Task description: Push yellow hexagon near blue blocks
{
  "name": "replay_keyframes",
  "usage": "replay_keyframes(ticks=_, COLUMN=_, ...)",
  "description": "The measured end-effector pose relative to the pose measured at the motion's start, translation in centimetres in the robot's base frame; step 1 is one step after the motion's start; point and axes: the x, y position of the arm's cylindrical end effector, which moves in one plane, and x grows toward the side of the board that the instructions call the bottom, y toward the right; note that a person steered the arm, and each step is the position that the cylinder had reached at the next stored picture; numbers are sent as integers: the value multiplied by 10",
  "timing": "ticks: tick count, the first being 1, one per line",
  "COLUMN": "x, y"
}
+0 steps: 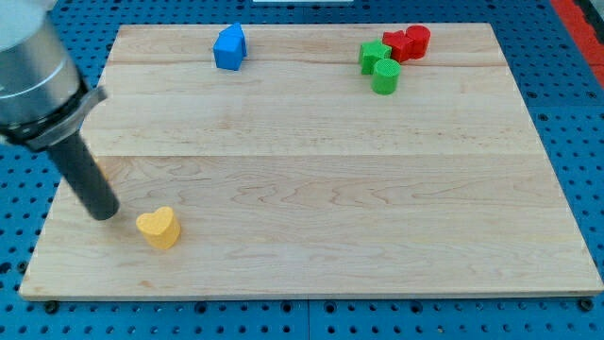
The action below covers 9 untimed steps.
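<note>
Your arm carries no gripper, only a rod; my tip (106,213) rests just left of the yellow heart-shaped block (159,227) near the table's (311,255) bottom-left, well apart from the blue blocks (229,47) at the view's top.

A yellow block (159,227) lies just right of my dark tip (106,212). Far from it are two blue blocks (229,47), two green blocks (379,66) and two red blocks (409,42). The board (311,189) is pale wood.

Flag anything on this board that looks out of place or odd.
Nothing is damaged or spilled. One yellow block looks heart-shaped, the other is mostly hidden behind my rod, and both sit at the view's bottom left beside my tip, far from the blue blocks.
</note>
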Motion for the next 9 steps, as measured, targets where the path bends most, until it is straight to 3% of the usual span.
replay_keyframes(ticks=1, x=-16, y=-21)
replay_keyframes(ticks=3, x=-82, y=-9)
replay_keyframes(ticks=5, x=-65, y=-64)
replay_keyframes(ticks=6, x=-88, y=-61)
replay_keyframes(ticks=8, x=-102, y=22)
replay_keyframes(ticks=9, x=-166, y=16)
